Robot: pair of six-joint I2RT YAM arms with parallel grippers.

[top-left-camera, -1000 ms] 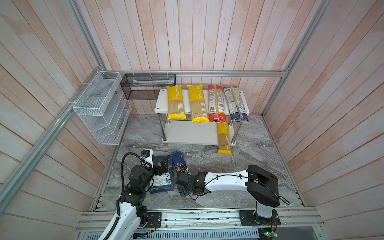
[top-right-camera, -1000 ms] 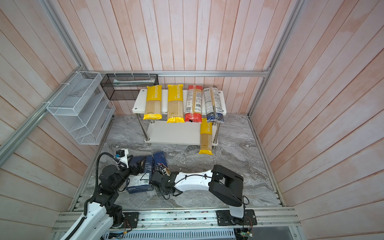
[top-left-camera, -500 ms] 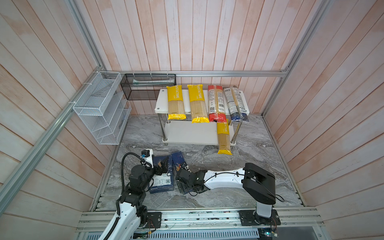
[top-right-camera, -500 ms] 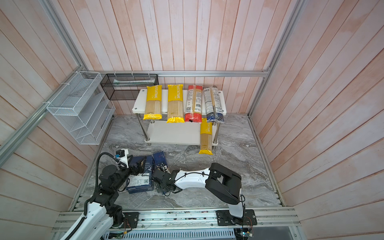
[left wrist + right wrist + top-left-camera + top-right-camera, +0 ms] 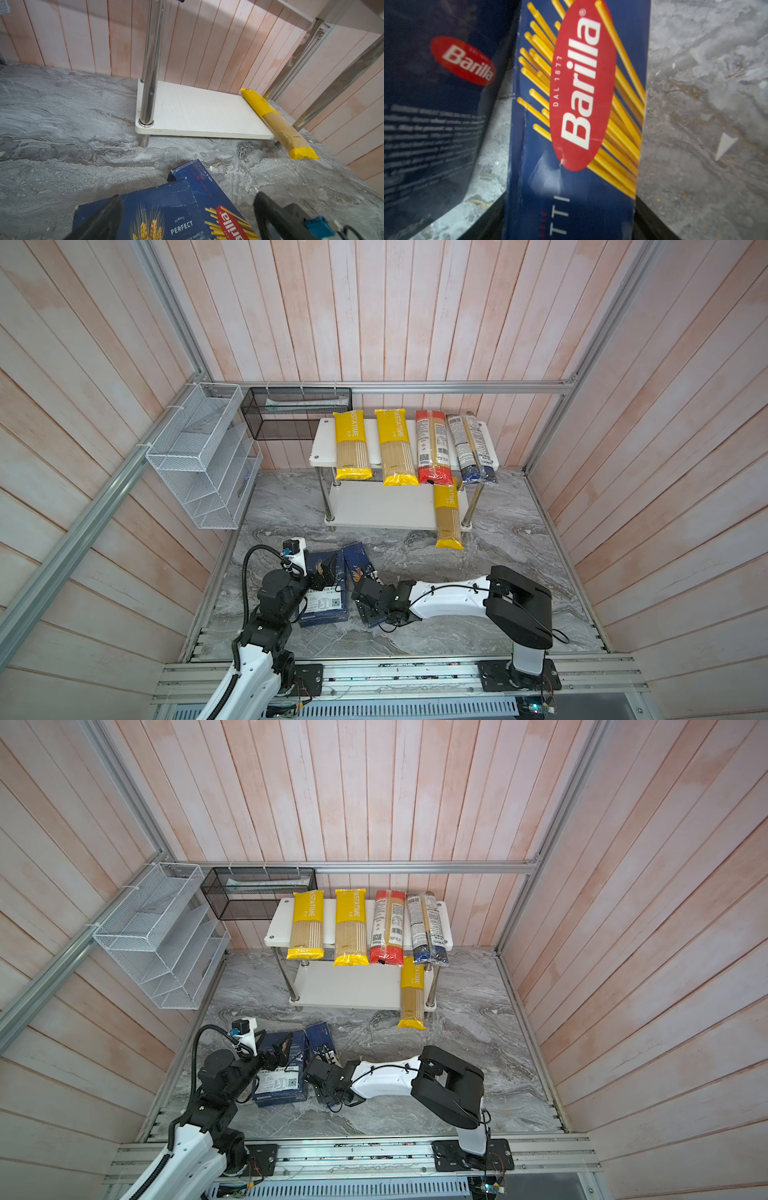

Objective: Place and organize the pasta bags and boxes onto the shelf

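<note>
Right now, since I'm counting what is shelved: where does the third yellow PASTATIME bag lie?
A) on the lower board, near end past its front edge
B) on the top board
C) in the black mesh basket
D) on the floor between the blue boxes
A: in both top views the yellow bag lies on the lower board, at its right end, sticking out over the front edge.

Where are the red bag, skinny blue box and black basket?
red bag [image 5: 433, 445]: in a top view, middle
skinny blue box [image 5: 581, 87]: right wrist view, logo
black basket [image 5: 286, 425]: in a top view, front mesh
</note>
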